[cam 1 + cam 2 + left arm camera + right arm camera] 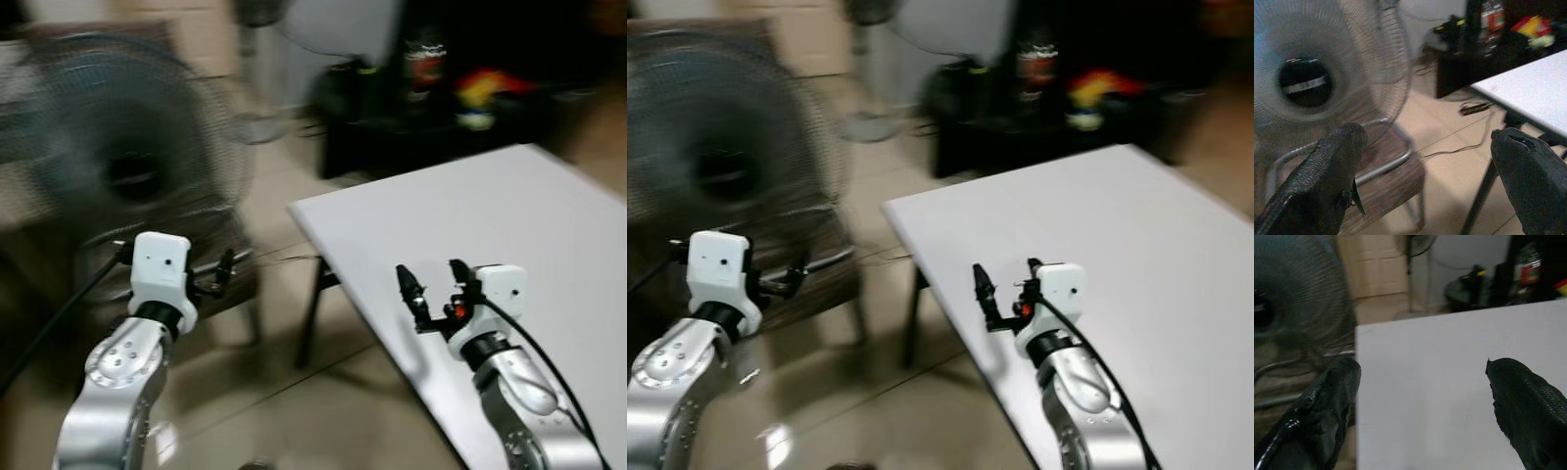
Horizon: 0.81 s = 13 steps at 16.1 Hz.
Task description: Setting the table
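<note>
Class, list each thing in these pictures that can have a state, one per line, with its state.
Left gripper: open, holding nothing, out over the floor near the fan.
Right gripper: open, holding nothing, above the table.
Table: standing, white top.
Fan: upright; whether it is running cannot be told.

White table [509, 225] stands bare, top level.

One white table [509, 215] under right gripper [434, 286]. Two fans: big one [118, 166] ahead of left gripper [217, 274], pedestal fan [1413, 245] farther off.
</note>
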### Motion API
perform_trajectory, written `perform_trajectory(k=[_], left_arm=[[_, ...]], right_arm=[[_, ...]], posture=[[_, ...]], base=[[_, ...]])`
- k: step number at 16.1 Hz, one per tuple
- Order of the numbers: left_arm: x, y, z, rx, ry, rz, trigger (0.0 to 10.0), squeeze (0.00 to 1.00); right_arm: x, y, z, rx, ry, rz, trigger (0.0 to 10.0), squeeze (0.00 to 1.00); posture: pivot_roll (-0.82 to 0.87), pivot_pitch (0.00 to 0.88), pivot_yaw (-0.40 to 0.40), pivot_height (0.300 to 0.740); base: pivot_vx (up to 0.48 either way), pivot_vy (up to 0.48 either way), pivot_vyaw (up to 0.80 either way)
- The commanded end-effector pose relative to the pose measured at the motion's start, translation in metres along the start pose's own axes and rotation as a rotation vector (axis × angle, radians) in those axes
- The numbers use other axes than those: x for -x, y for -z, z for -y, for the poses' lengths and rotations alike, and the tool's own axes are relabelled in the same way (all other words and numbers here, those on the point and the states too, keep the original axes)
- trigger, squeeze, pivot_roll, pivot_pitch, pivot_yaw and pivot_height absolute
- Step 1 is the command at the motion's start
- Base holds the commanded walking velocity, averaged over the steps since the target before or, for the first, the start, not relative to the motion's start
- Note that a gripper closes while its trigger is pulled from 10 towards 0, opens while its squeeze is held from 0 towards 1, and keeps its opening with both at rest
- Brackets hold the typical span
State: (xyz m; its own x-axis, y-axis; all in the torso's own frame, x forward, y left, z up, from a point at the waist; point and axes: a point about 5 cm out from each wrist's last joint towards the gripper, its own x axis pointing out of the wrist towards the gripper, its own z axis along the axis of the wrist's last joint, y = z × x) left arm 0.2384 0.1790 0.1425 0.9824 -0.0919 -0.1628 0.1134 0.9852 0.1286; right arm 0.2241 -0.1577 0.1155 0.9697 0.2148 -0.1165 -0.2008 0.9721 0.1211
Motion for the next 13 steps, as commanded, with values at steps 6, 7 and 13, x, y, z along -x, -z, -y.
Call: perform_trajectory(k=[6, 7, 13], left_arm=[[-0.0019, -0.0085, -0.0026, -0.047, 0.009, 0.026, 10.0, 0.00], [-0.0024, -0.0093, -0.0027, -0.048, 0.011, 0.029, 10.0, 0.00], [-0.0056, -0.0146, -0.0059, -0.061, 0.023, 0.040, 10.0, 0.00]], right_arm=[[-0.0031, 0.0017, -0.0014, -0.052, 0.012, 0.007, 10.0, 1.00], [-0.0036, 0.0016, -0.0017, -0.056, 0.012, 0.008, 10.0, 1.00], [-0.0081, 0.0022, -0.0046, -0.075, 0.012, 0.023, 10.0, 1.00]], posture=[[0.09, 0.000, -0.041, 0.740], [0.09, 0.000, -0.040, 0.740], [0.10, 0.000, -0.021, 0.740]], base=[[0.000, 0.000, 0.80], [0.000, 0.000, 0.80], [0.000, 0.207, 0.80]])
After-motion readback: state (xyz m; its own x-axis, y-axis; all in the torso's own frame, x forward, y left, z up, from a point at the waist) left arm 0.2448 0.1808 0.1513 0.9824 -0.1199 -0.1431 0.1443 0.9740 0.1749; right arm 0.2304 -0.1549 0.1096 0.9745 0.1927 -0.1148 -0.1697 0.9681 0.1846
